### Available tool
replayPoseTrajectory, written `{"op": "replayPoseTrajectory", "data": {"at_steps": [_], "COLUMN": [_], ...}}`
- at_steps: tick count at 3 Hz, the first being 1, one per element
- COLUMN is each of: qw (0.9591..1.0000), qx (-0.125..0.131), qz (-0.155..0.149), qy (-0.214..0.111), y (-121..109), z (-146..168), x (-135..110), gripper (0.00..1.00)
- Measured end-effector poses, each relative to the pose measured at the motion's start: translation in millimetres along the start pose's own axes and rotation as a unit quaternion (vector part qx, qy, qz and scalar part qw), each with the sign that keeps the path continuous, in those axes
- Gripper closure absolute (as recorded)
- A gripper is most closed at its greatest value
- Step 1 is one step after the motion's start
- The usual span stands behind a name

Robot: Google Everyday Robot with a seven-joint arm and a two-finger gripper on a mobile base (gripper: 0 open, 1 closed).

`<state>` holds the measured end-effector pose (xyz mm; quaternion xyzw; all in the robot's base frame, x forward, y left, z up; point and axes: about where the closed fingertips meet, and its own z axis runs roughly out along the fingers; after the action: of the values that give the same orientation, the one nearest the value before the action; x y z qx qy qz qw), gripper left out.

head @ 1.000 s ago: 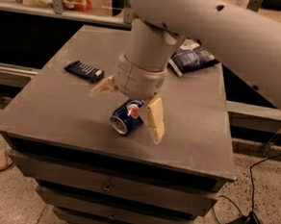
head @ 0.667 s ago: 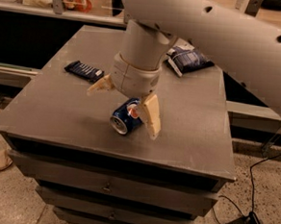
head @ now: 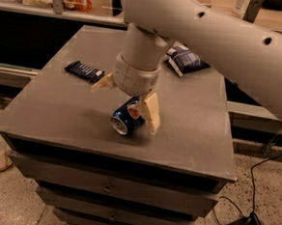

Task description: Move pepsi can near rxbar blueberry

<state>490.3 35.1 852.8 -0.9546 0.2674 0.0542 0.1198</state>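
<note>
The pepsi can (head: 126,118) lies on its side on the grey table (head: 58,113), silver end facing front-left, near the front middle. My gripper (head: 125,108) hangs right above it, open. One tan finger (head: 150,112) is against the can's right side; the other finger (head: 103,83) sticks out to the left, clear of the can. The rxbar blueberry (head: 84,71), a flat dark bar with white lettering, lies on the table's left side, behind and left of the can.
A larger dark blue snack bag (head: 185,61) lies at the back right of the table, partly behind my arm (head: 209,32). Drawers sit under the tabletop. A cable and plug (head: 249,223) lie on the floor at right.
My arm and gripper have shifted slightly to the left over the can. The can stays in the same spot on the table.
</note>
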Motion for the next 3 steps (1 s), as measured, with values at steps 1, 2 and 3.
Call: {"op": "replayPoseTrajectory", "data": {"at_steps": [1, 2, 3], "qw": [1.0, 0.9998, 0.9992], "qx": [-0.004, -0.016, -0.024], "qz": [0.001, 0.002, 0.005], "qy": [0.008, 0.014, 0.032], "y": [3, 13, 18], "z": [3, 6, 1], "x": [9, 14, 15], "gripper": [0.2, 0.43, 0.66]}}
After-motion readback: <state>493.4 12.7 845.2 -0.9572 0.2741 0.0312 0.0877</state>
